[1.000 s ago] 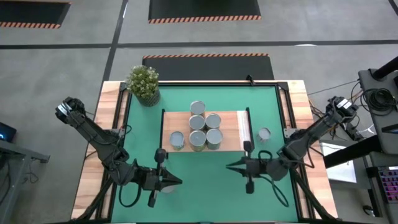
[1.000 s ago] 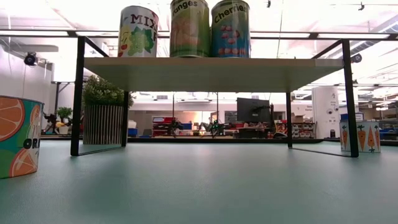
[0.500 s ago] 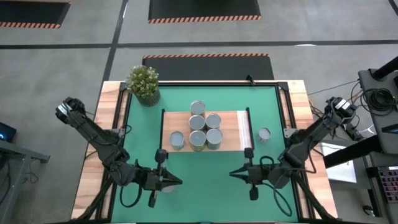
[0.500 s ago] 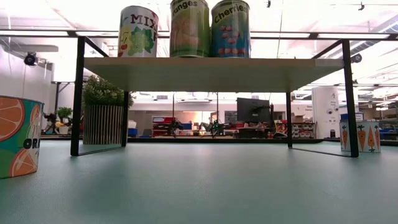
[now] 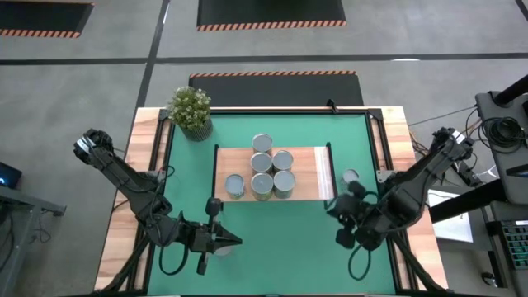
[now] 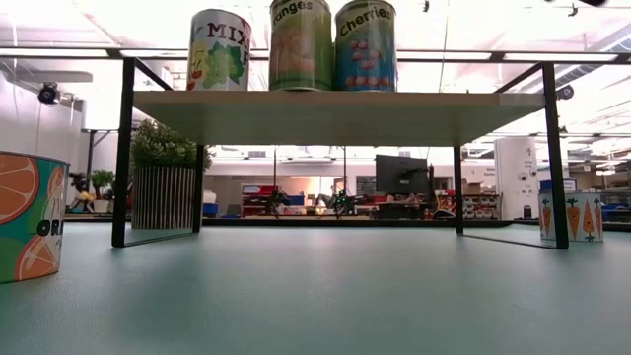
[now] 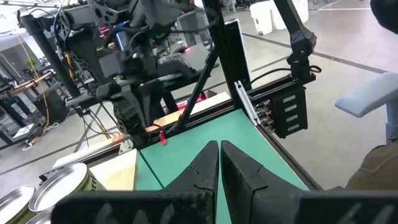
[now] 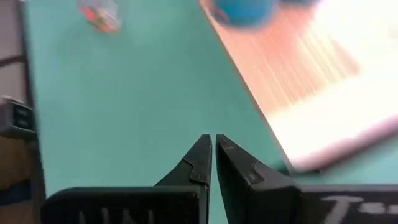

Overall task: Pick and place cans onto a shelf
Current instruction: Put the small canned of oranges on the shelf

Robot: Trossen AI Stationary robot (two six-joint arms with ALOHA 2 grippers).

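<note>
The light-wood shelf (image 5: 309, 173) stands on its thin black frame in the middle of the green mat. Several cans (image 5: 262, 163) stand upright on it; the low view shows three of them (image 6: 301, 44) on the board (image 6: 335, 116). A carrot-labelled can (image 5: 351, 176) stands on the mat just right of the shelf, also in the low view (image 6: 584, 217). An orange-labelled can (image 6: 30, 217) stands on the mat at the low view's left. My left gripper (image 5: 237, 240) is shut and empty over the near left mat. My right gripper (image 8: 213, 146) is shut and empty, near the shelf's near right corner (image 5: 332, 208).
A potted plant (image 5: 190, 111) stands at the mat's far left corner. The bare green mat (image 5: 280, 239) lies between the two grippers, in front of the shelf. The right arm's wrist (image 5: 363, 219) is beside the carrot can.
My right gripper has drawn back toward the table's right edge and turned from pointing at the left edge to pointing down near the shelf's right end. The cans have stayed where they were.
</note>
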